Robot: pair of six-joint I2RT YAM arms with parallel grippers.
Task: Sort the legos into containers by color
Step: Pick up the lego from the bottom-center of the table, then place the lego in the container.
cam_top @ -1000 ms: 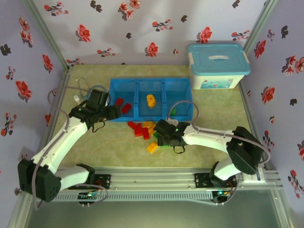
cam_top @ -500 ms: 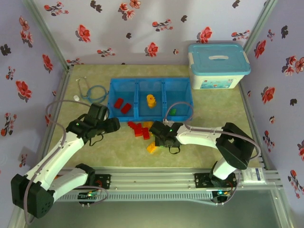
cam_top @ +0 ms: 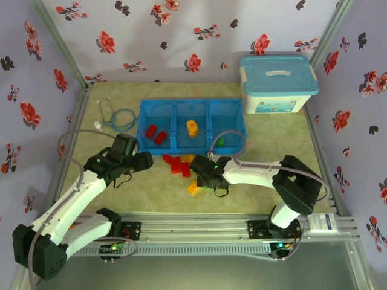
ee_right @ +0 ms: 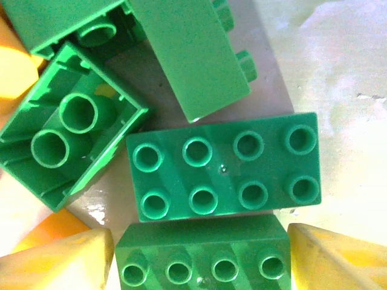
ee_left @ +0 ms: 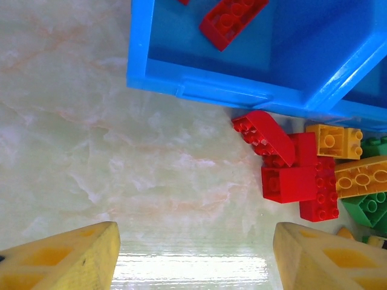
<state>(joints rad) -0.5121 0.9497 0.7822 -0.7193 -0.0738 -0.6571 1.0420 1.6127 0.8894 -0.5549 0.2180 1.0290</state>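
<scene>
Right gripper (cam_top: 202,174) down in the loose legos (cam_top: 181,166) just near of the blue tray (cam_top: 192,101), jaws spread wide with one green brick (ee_right: 202,254) lengthwise between them (other greens pressed close beside it). Lower squarely, close on the short ends, lift straight up without dragging the neighbours, then carry to the right compartment, already holding a green piece (cam_top: 221,142). Left gripper (ee_left: 193,260) likewise spread, empty, near-left of the red bricks (ee_left: 290,181).
</scene>
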